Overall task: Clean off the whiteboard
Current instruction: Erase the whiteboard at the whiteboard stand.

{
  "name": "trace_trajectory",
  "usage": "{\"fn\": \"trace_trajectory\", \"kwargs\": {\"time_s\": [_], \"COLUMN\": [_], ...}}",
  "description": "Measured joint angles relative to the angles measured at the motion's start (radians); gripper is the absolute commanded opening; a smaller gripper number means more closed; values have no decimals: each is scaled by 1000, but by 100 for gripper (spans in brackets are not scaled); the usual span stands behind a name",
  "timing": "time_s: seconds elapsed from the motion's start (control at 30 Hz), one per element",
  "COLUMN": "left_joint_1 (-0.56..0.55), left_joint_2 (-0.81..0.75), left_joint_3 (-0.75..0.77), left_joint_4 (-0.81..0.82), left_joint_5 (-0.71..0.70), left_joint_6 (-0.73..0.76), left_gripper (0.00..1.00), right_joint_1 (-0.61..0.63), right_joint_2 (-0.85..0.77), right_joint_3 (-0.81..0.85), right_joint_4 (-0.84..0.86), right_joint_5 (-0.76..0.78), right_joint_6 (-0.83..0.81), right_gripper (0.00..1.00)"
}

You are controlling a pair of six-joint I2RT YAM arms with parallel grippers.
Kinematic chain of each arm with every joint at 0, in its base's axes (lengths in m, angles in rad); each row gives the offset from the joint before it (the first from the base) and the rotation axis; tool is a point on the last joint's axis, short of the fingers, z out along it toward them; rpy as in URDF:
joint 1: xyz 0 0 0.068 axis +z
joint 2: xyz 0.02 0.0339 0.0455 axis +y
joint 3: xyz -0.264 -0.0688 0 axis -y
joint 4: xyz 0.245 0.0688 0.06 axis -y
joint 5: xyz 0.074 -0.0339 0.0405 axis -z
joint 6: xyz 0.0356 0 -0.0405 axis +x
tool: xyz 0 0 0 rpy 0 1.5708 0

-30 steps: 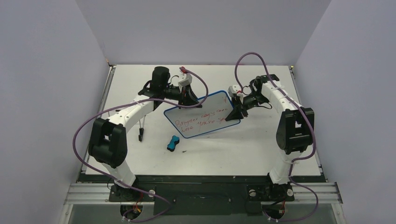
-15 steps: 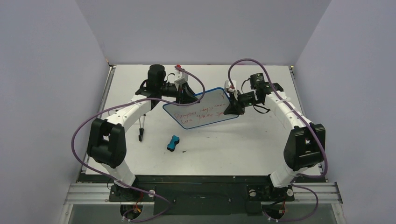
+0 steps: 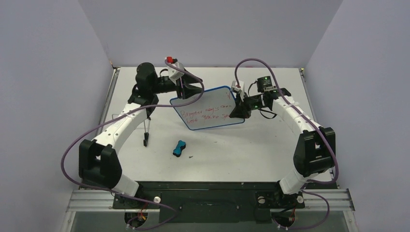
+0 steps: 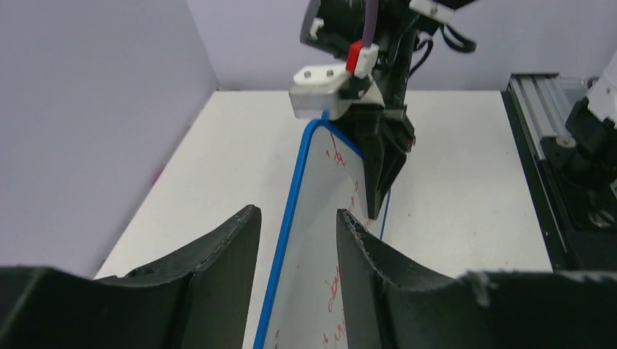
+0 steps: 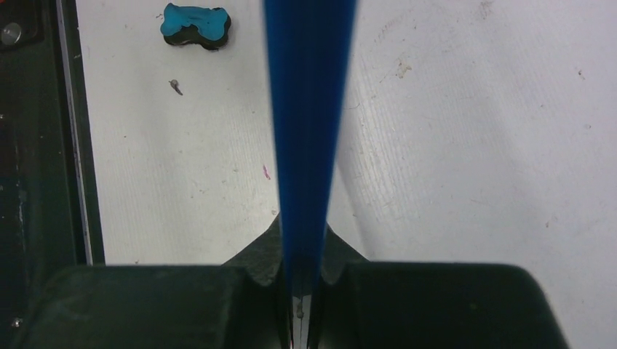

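The whiteboard (image 3: pixel 210 108) is held tilted over the worktop (image 3: pixel 261 150), and its face, covered in red handwriting, is turned toward the overhead camera. The right end effector (image 3: pixel 238 112) is clamped on the whiteboard's right edge. Its wrist view shows the blue rim pinched between closed fingers. The left end effector (image 4: pixel 295 254) stands open above the whiteboard, clear of its edge, so it appears to hold nothing.

With only one grip on a thin edge, the whiteboard could pivot or slide out of the fingers, especially if it is pressed during wiping. The left fingers could also knock the rim as they move. The eraser (image 3: pixel 180 148) lies on the worktop, apart from the whiteboard and on its side toward the arm bases. Nothing grips it.

The handwriting is small but mostly readable. The right wrist view shows the whiteboard only edge-on and blurred. Whether its lower edge touches the worktop cannot be told.
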Motion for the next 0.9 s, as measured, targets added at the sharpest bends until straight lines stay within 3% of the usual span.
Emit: {"fn": "trace_trajectory", "kwargs": {"time_s": [0.13, 0.27, 0.53, 0.77, 0.9], "left_joint_1": [31, 48, 47, 41, -108], "left_joint_2": [-111, -248, -552, -636, -643], "left_joint_3": [-61, -121, -322, -595, -673], "left_joint_4": [132, 96, -253, -554, -687], "left_joint_5": [-61, -205, -571, -762, -953], "left_joint_6": [-121, -214, -462, -636, -704], "left_gripper": [45, 45, 46, 47, 47], "right_joint_1": [-8, -13, -20, -24, -24], "right_joint_2": [0, -5, -67, -69, -69], "right_joint_3": [-12, -24, -82, -85, -86], "right_joint_4": [3, 13, 18, 27, 30], "right_joint_5": [-12, -16, -2, 5, 8], "right_joint_6": [29, 59, 109, 144, 155], "right_gripper": [0, 0, 0, 0, 0]}}
